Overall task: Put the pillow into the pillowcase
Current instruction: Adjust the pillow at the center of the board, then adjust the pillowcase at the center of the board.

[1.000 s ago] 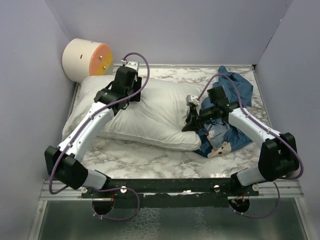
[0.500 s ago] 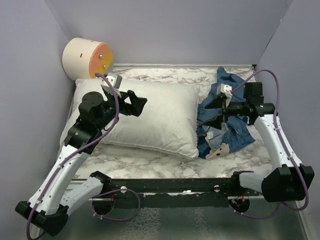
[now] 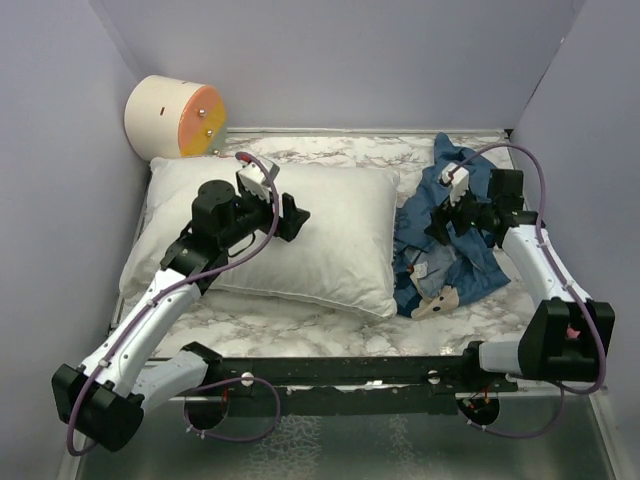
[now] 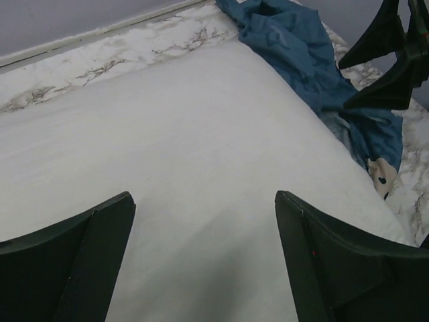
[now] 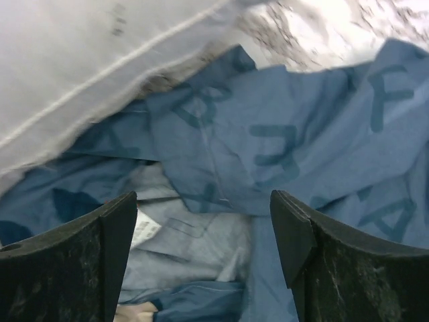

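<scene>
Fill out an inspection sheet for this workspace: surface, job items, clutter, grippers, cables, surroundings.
Surface: marble-patterned table, bare along the near edge.
Job items: white pillow lies flat, outside the case; blue pillowcase is crumpled at its right end, lighter inside showing.
Clutter: cream cylinder with orange face in the far left corner.
Grippers: left gripper open above the pillow, holding nothing; right gripper open above the pillowcase, holding nothing.
Cables: purple cables loop along both arms, clear of the fabric.
Surroundings: plain lilac walls on three sides; black rail at the near edge.
</scene>
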Available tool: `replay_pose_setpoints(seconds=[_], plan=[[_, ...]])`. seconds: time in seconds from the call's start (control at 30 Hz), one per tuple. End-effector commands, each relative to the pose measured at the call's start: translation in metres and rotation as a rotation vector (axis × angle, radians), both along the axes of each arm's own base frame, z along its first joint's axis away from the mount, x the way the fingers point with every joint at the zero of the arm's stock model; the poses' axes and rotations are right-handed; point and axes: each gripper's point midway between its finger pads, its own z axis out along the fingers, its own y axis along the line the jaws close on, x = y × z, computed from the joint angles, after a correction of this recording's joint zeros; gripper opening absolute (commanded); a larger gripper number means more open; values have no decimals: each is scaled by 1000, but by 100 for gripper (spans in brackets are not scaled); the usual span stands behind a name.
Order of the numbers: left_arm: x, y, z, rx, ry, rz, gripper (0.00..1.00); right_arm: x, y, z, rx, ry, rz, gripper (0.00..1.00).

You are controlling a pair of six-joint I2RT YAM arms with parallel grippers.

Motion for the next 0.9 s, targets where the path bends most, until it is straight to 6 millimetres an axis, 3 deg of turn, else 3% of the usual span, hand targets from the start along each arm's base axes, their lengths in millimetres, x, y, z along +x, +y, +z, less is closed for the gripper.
replay_pose_setpoints(seconds=[0.0, 0.27, 0.33, 0.43, 0.5, 0.53, 0.67, 0.87], plan=[[-6, 1, -3, 38, -135, -50, 88, 40, -26, -14, -117, -47, -113, 77], [-24, 28, -5, 19, -313, 32, 97, 63, -8, -68, -196, 66, -107, 71], [-26, 36, -4, 2, -340, 75, 98, 65, -11, -76, -210, 87, -121, 59], [-32, 43, -1, -17, -361, 98, 98, 68, -14, -70, -224, 71, -144, 23], [-34, 47, 0, -20, -369, 115, 98, 70, -18, -52, -220, 18, -176, 4], [-34, 48, 0, -15, -370, 121, 98, 73, -20, -39, -218, -20, -196, 1], [-35, 51, -1, -10, -374, 130, 98, 88, -39, 32, -206, -187, -292, 1], [-36, 52, 0, -12, -379, 131, 98, 114, -68, 152, -181, -414, -420, 1]])
